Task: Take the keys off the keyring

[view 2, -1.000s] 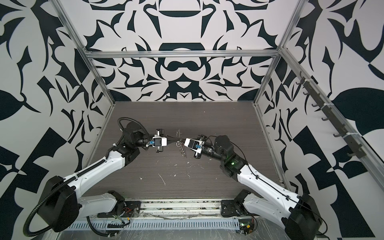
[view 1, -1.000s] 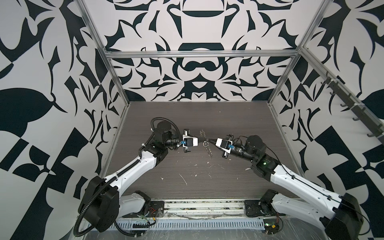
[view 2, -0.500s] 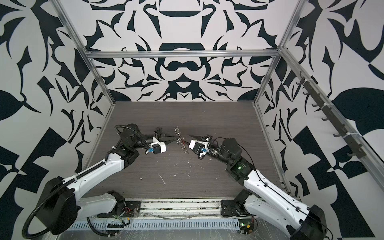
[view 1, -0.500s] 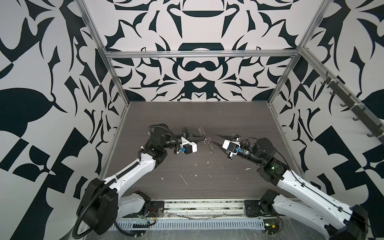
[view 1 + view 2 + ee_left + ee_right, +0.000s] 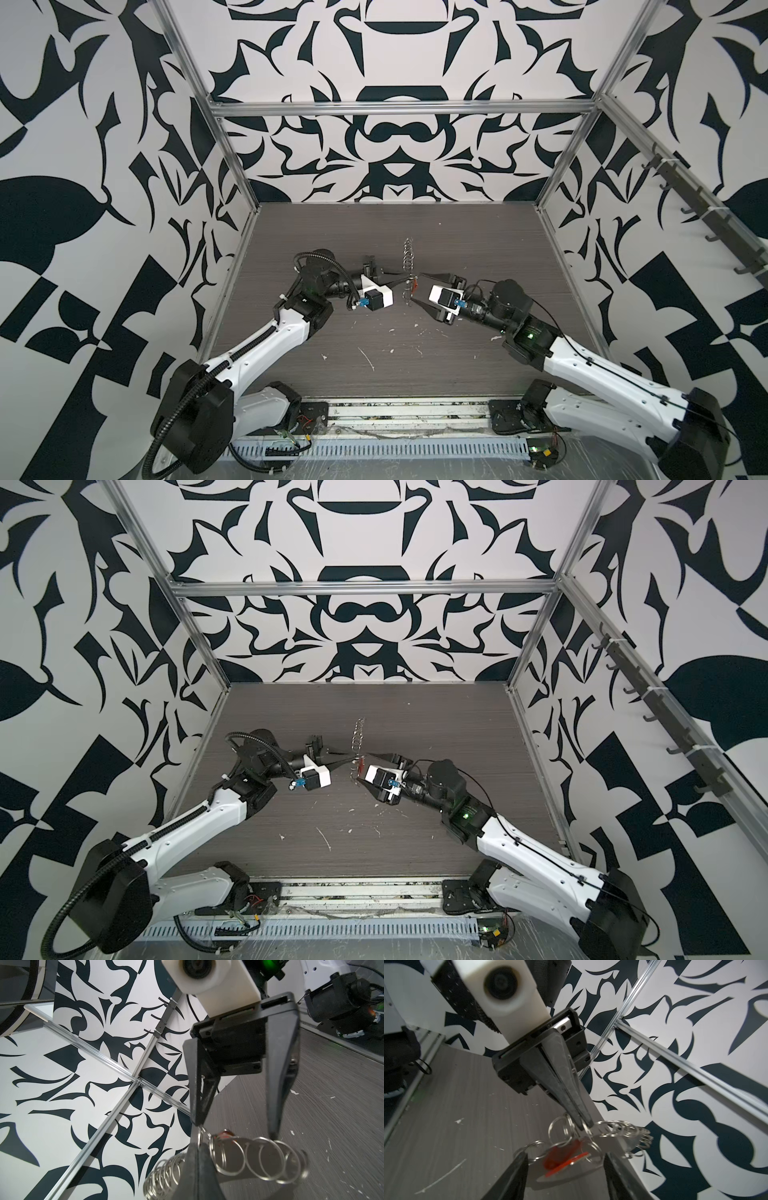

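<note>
Pinching the ring chain above the table's middle

The left gripper (image 5: 405, 281) has its jaws closed on a silvery chain of rings (image 5: 409, 262), held clear of the table (image 5: 478, 232) near its middle. Facing it, the right gripper (image 5: 417, 286) grips nothing, its jaws spread wide to either side of the chain and its red tag (image 5: 562, 1157). The keys cannot be told apart from the rings.

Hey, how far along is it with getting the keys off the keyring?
Done: nothing visible; the ring chain and red tag are one joined bunch. In hand: left gripper pinches a ring shut, right gripper open around the chain. Left: every key, none clearly distinguishable.
</note>
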